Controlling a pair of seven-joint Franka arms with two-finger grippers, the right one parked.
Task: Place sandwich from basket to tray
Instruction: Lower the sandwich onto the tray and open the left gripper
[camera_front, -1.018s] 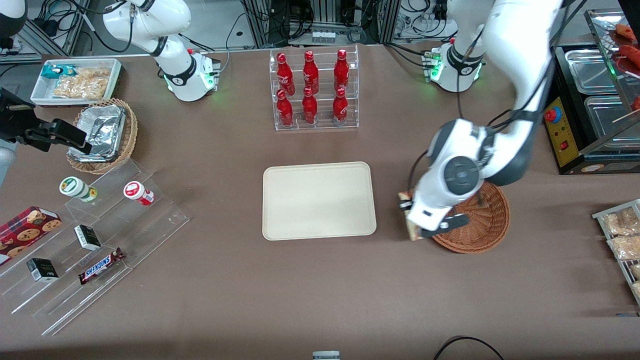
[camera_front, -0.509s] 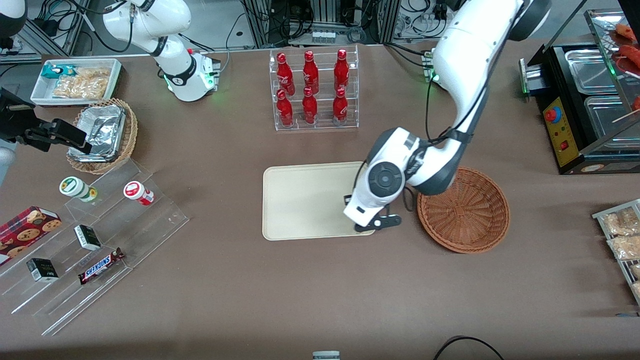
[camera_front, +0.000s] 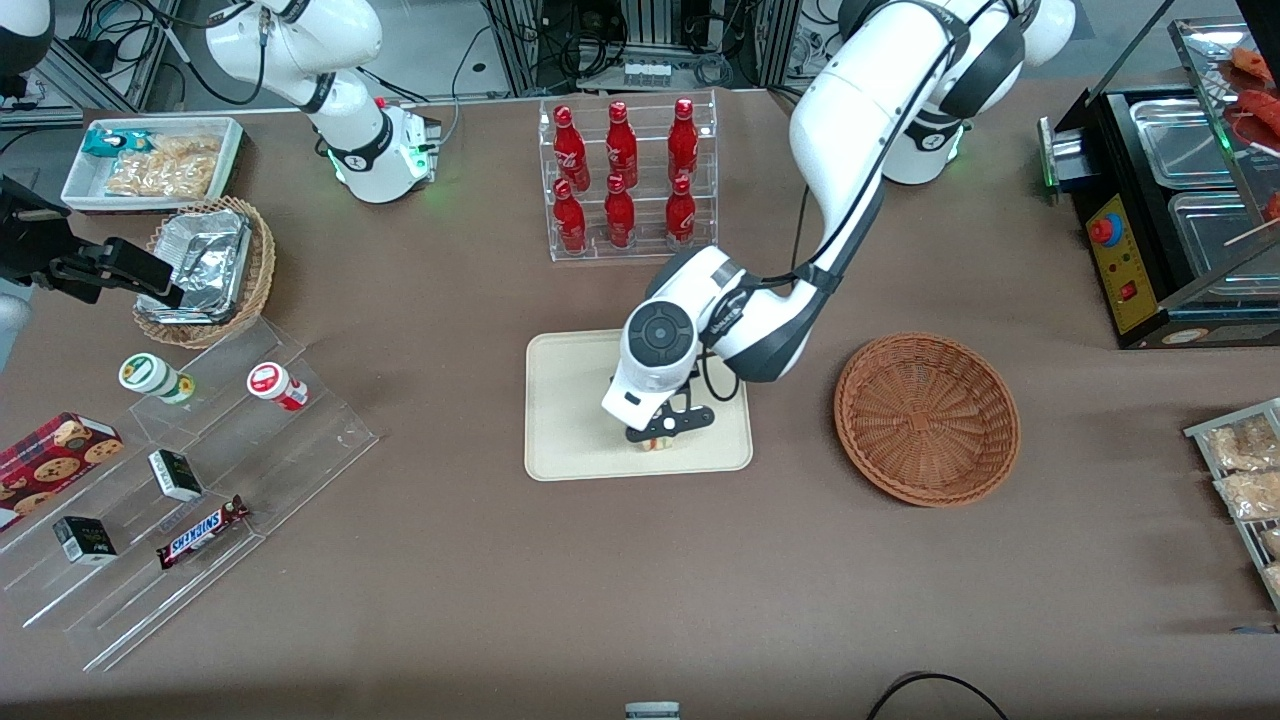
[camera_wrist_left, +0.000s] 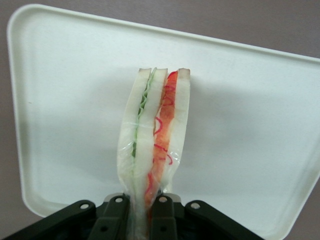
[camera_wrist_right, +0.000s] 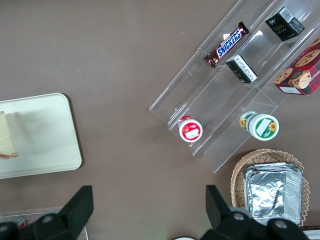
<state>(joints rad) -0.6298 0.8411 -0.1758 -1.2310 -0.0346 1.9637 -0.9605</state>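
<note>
One sandwich (camera_wrist_left: 152, 150), clear-wrapped wedge w/ white bread, green layer on one side and red-orange shreds on the other, is pinched at its narrow end by the left gripper (camera_wrist_left: 141, 215); black fingers (camera_wrist_left: 116, 216) press on both faces, so it's clamped on the sandwich. Cut edge points away from the wrist, toward the tray (camera_wrist_left: 65, 100), w/ a soft shadow on the tray surface below it. Can't tell if it touches the tray yet.

From the front, the gripper (camera_front: 662, 428) sits over the tray (camera_front: 570, 410), in the half nearer the front camera, approx. mid-width; only a sliver of the sandwich (camera_front: 657, 443) peeks out under the wrist. The right wrist cam catches a pale corner of the sandwich (camera_wrist_right: 7, 137) over the tray (camera_wrist_right: 50, 135).

The reddish-brown wicker basket (camera_front: 927, 417) lies beside the tray, toward the working arm's end, well apart from the gripper, nothing in it.

Farther from the front camera than the tray: clear rack of red bottles (camera_front: 626, 175). Toward the parked arm's end: acrylic stepped shelf (camera_front: 190, 480) w/ a Snickers bar (camera_front: 203, 531), and a tan basket w/ foil containers (camera_front: 205, 268).
</note>
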